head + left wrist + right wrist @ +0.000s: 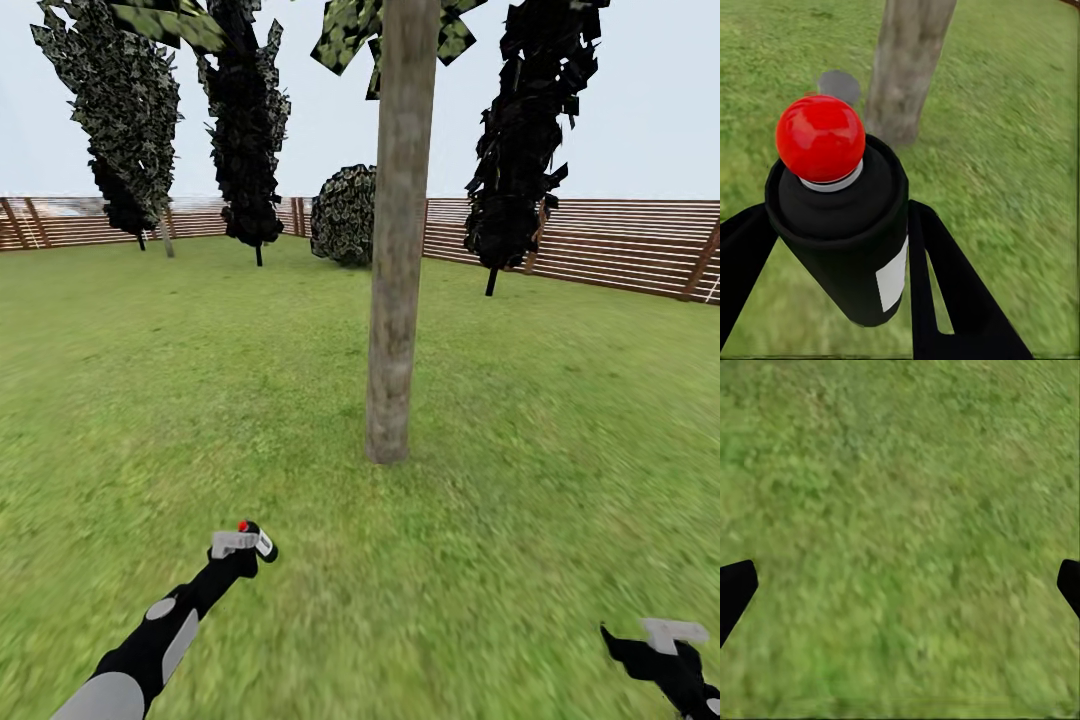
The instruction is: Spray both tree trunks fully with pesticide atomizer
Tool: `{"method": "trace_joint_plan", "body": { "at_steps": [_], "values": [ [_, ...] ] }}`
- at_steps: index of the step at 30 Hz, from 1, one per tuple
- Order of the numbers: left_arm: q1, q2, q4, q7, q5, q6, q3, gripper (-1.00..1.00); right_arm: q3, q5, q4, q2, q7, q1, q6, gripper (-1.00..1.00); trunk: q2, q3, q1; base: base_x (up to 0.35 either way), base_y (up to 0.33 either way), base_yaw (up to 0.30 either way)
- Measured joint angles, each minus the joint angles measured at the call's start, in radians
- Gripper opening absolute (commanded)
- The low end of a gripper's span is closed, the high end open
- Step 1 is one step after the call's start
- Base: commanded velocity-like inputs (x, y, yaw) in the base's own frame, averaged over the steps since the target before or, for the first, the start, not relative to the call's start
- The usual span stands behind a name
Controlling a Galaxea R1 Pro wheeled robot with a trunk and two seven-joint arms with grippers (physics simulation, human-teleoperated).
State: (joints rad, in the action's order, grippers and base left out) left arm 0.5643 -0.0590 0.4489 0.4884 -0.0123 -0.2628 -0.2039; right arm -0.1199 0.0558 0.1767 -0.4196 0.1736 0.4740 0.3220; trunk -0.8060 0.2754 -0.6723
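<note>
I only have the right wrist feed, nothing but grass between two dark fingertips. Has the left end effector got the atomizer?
Observer: Yes. In the left wrist view the pesticide atomizer sits between the left end effector fingers, red top toward the tree trunk.
Operator: Where is that trunk from the robot?
Observer: In the head view the trunk stands straight ahead on the grass, beyond the atomizer.
Operator: And my right end effector?
Observer: The right end effector is low at the head view's right edge, over grass, holding nothing, fingers spread in its wrist view.
</note>
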Motion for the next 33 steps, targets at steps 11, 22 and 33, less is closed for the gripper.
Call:
{"method": "trace_joint_plan", "body": {
  "at_steps": [11,22,33],
  "values": [
    [0.001,0.002,0.195,0.226,0.151,0.312,0.044,-1.00,0.000,-0.009,0.221,-0.117,0.481,0.151,-0.424,1.00,0.000,0.000,0.000,0.000,0.000,0.000],
    [0.013,0.004,0.358,0.536,0.205,0.502,0.048,-1.00,0.005,-0.159,0.255,-0.066,0.960,0.440,-0.605,1.00,0.000,0.000,0.000,0.000,0.000,0.000],
    [0.013,0.005,0.358,0.599,0.206,0.502,0.069,-1.00,0.182,-0.166,0.256,0.208,1.007,0.582,-0.672,1.00,0.000,0.000,0.000,0.000,0.000,0.000]
  ]
}}
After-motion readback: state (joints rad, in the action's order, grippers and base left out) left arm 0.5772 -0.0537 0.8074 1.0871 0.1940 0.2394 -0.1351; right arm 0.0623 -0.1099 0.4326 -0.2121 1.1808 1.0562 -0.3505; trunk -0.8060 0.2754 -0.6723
